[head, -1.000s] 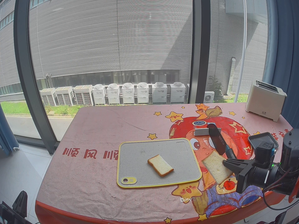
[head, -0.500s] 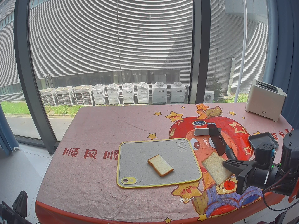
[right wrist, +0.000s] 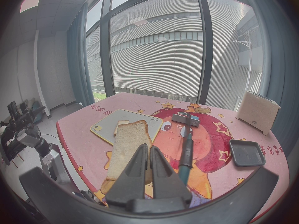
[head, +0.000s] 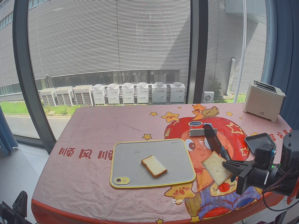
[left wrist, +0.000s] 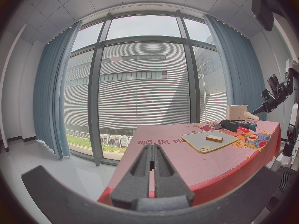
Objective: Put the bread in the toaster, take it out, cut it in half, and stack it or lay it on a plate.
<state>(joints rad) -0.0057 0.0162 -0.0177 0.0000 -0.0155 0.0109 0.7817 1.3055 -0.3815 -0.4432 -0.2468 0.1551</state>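
Observation:
A slice of bread (head: 214, 167) hangs tilted over the table's front right, with my right gripper (head: 228, 165) shut on its edge; in the right wrist view the slice (right wrist: 129, 143) stands up between the fingers (right wrist: 137, 168). A smaller piece of bread (head: 154, 165) lies on the grey cutting board (head: 130, 159) with a yellow rim. The white toaster (head: 263, 100) stands at the far right corner, well beyond the gripper. A black-bladed knife (head: 213, 139) lies just behind the held slice. My left gripper (left wrist: 152, 159) is shut and empty, low beside the table's left end.
A dark rectangular plate (head: 257, 139) sits right of the knife, close to my right arm. The knife's blade rests on a small grey block (head: 199, 132). The pink tablecloth (head: 93, 131) is bare left of the board. A window runs behind the table.
The head view has shifted, so the table's things sit a little further left in the picture. My right gripper keeps hold of the slice.

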